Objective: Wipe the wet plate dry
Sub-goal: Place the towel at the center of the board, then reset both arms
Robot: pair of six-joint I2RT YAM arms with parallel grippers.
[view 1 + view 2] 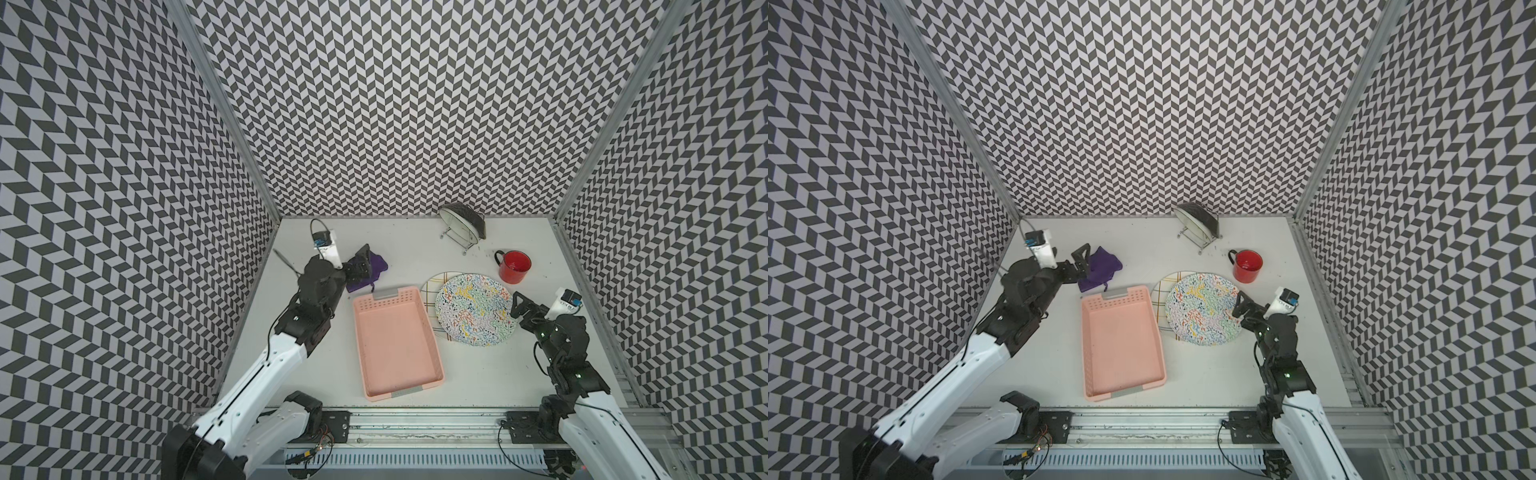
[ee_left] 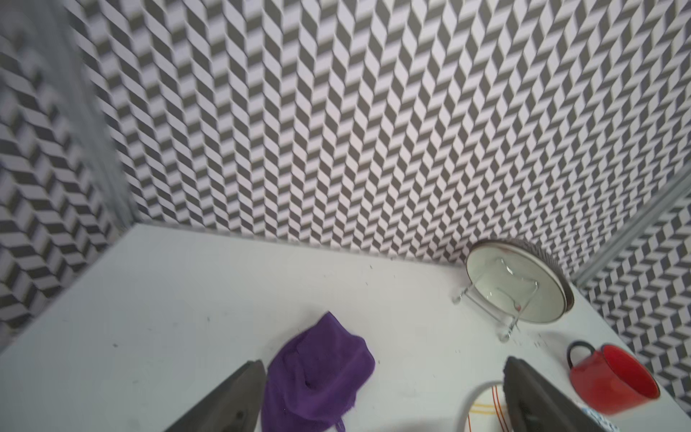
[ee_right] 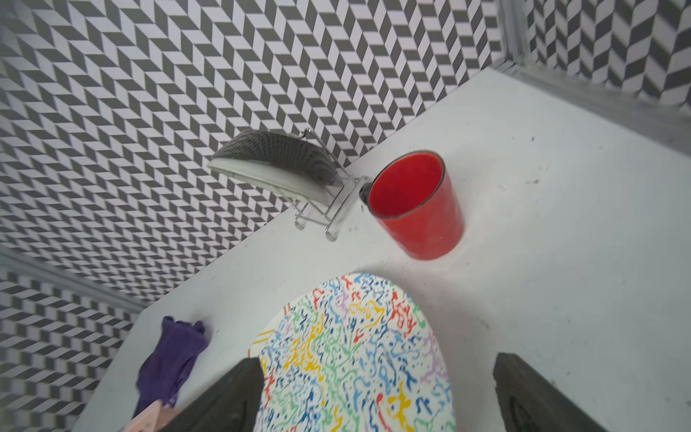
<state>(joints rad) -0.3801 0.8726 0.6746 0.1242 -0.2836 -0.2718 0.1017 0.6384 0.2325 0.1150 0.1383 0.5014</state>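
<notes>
A plate with multicoloured squiggles lies flat right of the basket, overlapping a striped plate beneath it. My right gripper stands open at its right rim; in the right wrist view the plate lies between the spread fingers of the right gripper, untouched. A crumpled purple cloth lies on the table at the back left. My left gripper hovers open over it; the cloth sits loose beside one finger of the left gripper.
A pink basket stands empty in the middle. A red mug sits behind the plates. A wire rack holding a pale dish stands at the back wall. Patterned walls close three sides.
</notes>
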